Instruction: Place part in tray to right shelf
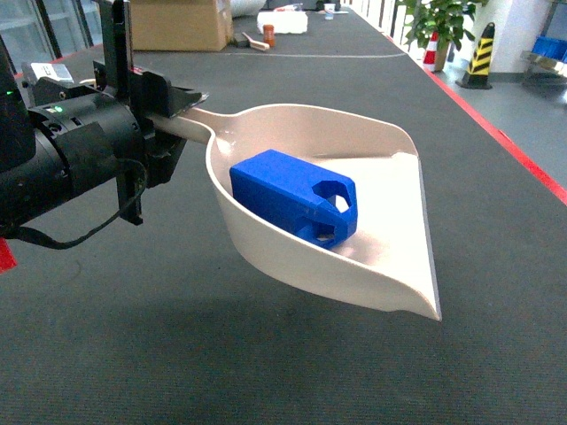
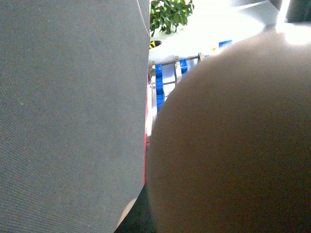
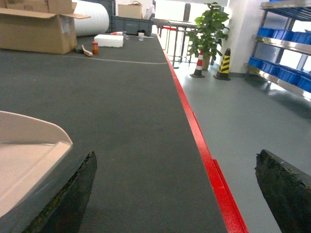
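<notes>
The tray (image 1: 390, 204) hangs over the dark mat (image 1: 266, 372), tilted, its handle clamped in the left gripper (image 1: 173, 111). The part (image 1: 292, 195) lies inside the tray. The right gripper (image 3: 175, 194) stands wide beside the tray's lip, holding nothing.

tray (image 2: 233, 145) a blurred mass filling left wrist view, right shelf (image 3: 286, 58) cut off

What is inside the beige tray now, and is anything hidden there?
One blue part lies inside the tray, against its lower side wall. The part's underside and the tray floor beneath it are covered, so nothing can be told there.
</notes>
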Available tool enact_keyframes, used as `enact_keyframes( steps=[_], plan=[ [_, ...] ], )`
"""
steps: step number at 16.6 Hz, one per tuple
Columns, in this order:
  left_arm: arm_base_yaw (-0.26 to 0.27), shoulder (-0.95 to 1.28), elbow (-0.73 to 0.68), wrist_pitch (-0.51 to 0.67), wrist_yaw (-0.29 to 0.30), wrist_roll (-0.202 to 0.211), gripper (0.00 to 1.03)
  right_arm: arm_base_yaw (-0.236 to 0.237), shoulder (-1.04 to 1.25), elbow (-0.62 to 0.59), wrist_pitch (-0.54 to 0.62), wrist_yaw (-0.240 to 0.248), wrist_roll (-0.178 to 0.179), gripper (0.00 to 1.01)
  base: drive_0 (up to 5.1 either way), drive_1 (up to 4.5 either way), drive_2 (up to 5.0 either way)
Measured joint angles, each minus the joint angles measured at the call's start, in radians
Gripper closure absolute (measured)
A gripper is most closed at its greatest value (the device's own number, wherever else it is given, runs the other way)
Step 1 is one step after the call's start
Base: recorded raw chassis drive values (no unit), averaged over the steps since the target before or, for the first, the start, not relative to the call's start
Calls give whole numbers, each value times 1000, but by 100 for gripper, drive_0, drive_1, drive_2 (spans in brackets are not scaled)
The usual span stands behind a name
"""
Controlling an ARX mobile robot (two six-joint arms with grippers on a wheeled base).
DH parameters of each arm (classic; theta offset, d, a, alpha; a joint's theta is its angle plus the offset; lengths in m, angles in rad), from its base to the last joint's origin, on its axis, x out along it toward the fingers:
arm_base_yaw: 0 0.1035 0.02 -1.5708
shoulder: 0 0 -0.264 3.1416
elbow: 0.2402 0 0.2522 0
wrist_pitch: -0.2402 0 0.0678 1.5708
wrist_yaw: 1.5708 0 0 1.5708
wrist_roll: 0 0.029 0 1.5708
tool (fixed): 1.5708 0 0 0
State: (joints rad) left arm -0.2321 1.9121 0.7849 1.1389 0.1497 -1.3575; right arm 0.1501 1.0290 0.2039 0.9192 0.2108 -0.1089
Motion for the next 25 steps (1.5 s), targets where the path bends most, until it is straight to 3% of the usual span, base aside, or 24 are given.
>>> enact_keyframes(
  steps=[2,5,25],
  plan=[
    [0,0,0,3,2,0,89,0,-3,6,10,-18,24,3,246,-120,-120],
    [10,0,0,2,-9,0,89,1,-3,6,6,-21,33,3,494,-252,-252],
    [0,0,-1,-2,0,1,90,1,-3,6,8,-22,34,3,494,-251,-251]
  ],
)
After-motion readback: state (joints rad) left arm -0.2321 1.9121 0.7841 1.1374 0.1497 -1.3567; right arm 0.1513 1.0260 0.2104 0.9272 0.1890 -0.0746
